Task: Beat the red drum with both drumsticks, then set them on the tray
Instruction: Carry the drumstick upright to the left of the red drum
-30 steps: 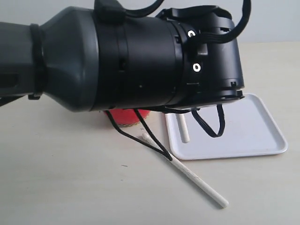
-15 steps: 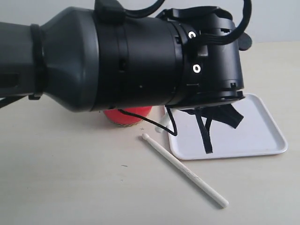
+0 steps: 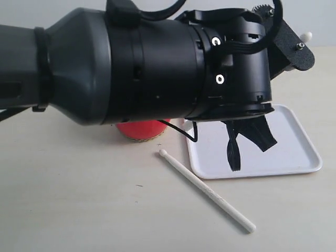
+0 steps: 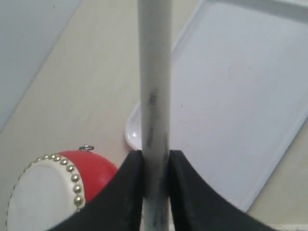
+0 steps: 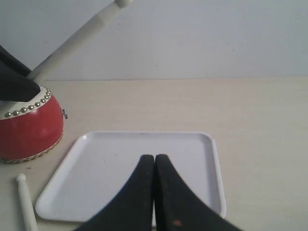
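Observation:
My left gripper (image 4: 155,161) is shut on one drumstick (image 4: 155,86), held in the air above the gap between the red drum (image 4: 94,168) and the tray (image 4: 231,96). In the right wrist view that stick (image 5: 72,43) slants up from over the drum (image 5: 29,130). The other drumstick (image 3: 207,190) lies on the table in front of the tray (image 3: 294,155). My right gripper (image 5: 154,159) is shut and empty, held up short of the tray's near side (image 5: 110,173). The drum (image 3: 140,131) is mostly hidden in the exterior view.
A large dark arm (image 3: 131,63) fills the upper exterior view and hides most of the drum and the tray's far left. Black fingers (image 3: 233,152) hang below it over the tray. Bare table (image 3: 79,199) spreads at the front left.
The drumstick in my left gripper, seen against the tray's left side a second ago, has swung away from it. The black fingers have swung over the tray. The stick on the table has not moved.

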`<action>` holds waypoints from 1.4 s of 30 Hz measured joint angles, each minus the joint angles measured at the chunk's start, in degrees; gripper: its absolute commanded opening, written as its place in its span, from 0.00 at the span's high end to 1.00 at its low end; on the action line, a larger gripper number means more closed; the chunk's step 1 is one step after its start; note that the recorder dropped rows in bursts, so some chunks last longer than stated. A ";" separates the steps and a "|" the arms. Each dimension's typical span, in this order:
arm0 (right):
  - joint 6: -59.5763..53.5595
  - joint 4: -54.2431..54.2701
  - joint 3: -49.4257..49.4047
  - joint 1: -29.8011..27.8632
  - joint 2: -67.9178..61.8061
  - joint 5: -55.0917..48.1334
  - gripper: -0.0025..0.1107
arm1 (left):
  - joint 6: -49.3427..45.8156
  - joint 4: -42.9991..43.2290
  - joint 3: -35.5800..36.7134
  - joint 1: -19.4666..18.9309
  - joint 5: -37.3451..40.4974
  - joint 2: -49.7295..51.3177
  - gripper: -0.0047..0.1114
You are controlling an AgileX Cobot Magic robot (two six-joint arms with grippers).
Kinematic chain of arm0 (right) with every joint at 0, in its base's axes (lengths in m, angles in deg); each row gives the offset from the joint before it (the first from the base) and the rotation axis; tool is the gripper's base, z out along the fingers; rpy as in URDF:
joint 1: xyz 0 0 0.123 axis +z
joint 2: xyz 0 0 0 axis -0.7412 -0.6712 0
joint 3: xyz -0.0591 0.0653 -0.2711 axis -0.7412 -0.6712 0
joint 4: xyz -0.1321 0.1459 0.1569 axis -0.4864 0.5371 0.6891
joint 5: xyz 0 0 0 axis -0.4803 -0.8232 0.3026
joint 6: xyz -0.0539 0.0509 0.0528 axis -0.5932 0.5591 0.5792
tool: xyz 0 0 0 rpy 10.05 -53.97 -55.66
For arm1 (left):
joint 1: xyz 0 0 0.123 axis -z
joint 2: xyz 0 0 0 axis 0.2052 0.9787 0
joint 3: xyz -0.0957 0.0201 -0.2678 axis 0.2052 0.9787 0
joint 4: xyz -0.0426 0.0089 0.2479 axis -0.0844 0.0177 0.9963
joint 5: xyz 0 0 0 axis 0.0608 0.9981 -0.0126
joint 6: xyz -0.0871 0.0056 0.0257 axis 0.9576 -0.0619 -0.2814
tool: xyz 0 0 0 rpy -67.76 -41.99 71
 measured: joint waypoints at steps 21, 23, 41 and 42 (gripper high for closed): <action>0.00 0.00 0.00 0.00 0.00 0.00 0.98 | -13.74 -29.79 13.76 -9.50 -28.15 -19.82 0.96; 0.00 0.00 0.00 0.00 0.00 0.00 0.98 | -13.74 -30.94 17.59 -10.96 -31.06 -22.66 0.96; 0.00 0.00 0.00 0.00 0.00 0.00 0.98 | -15.49 -48.45 49.21 -26.22 -52.92 -44.40 0.96; 0.00 0.00 0.00 0.00 0.00 0.00 0.98 | -16.52 -49.96 50.13 -27.08 -52.66 -45.01 0.96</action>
